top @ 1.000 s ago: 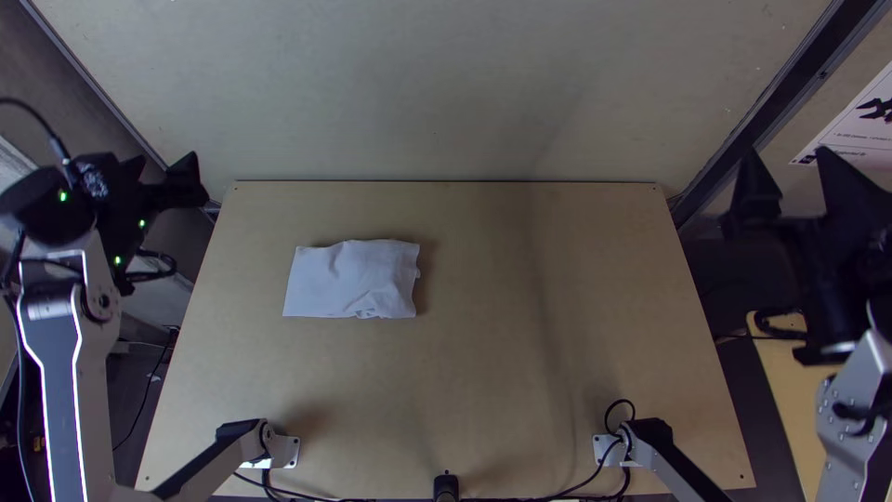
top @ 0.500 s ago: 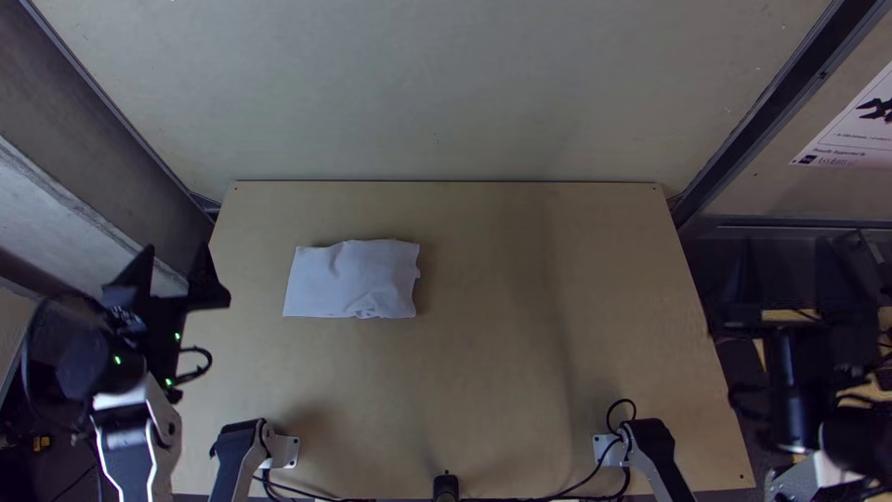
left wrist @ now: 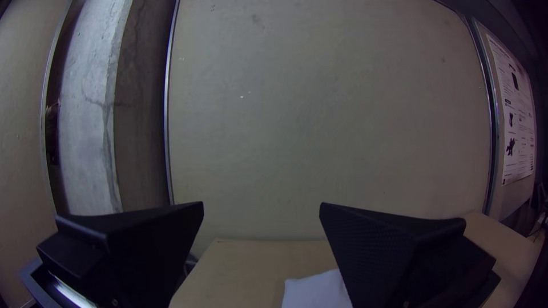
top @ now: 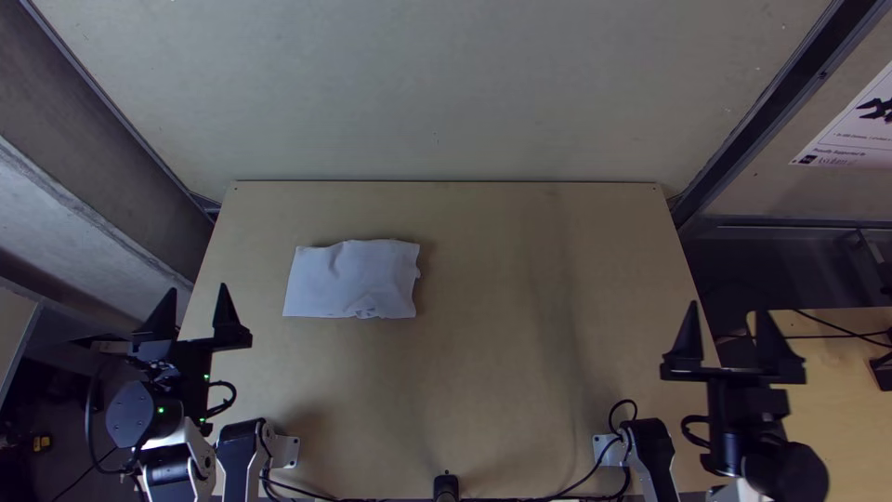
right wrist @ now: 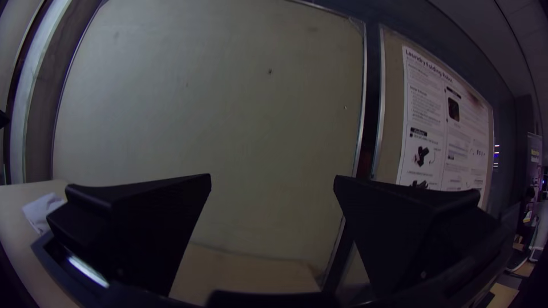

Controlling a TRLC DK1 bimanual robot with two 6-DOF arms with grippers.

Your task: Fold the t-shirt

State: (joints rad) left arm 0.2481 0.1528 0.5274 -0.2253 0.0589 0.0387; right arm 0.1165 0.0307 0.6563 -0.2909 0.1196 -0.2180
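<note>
The left gripper point(top: 197, 311) and right gripper point(top: 728, 325) are held with fingers spread, nothing gripped, near the table's side edges. The white t-shirt point(top: 351, 280) lies as a compact folded packet on the table point(top: 483, 372), left of centre. If it were grasped again, layers could be pulled loose — especially at the uneven, rumpled edge — by a pinch catching only the topmost one.

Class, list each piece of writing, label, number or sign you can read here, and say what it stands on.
"Laundry Folding Robot": heading on the wall poster.
Poster's remaining print: mostly too small or blurred to read reliably.
Banner in the room behind: too small to read.
White cloth: a small mark, too unclear to tell whether it is lettering.
</note>
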